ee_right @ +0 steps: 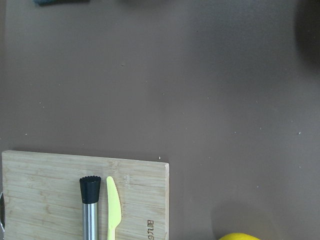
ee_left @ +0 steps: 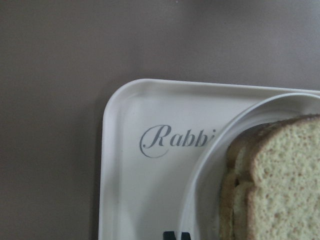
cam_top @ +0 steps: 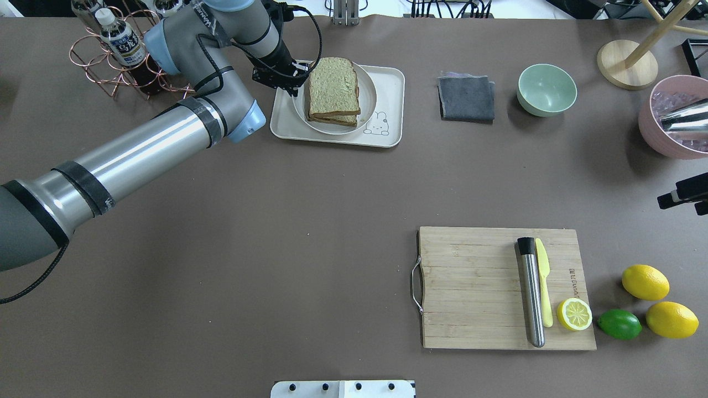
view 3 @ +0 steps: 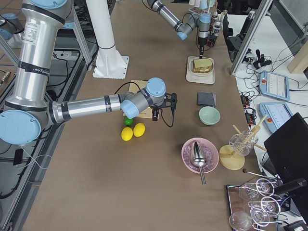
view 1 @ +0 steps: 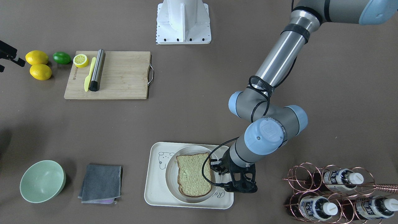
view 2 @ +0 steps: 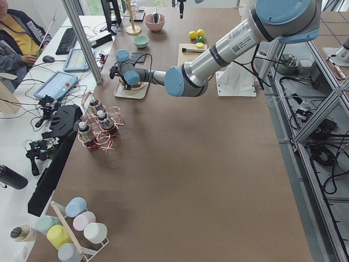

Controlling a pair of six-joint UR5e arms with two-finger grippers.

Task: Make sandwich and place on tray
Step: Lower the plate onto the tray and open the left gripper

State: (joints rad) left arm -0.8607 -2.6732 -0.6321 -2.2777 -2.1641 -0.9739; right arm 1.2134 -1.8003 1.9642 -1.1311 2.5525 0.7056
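Sandwich (cam_top: 333, 88) on plate (cam_top: 369, 97), just beside left gripper (cam_top: 290, 80).

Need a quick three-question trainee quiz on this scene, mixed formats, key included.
1. True or false: the tan two-slice bread sandwich rests directly on the cream rectangular tray.
2. What lies beside the steel cylinder on the bamboo cutting board? A) yellow plastic knife B) wooden fork C) red cup
3. How many whole yellow lemons sit by the green lime?
Key: 1 false, a round white plate lies between; 2 A; 3 two.
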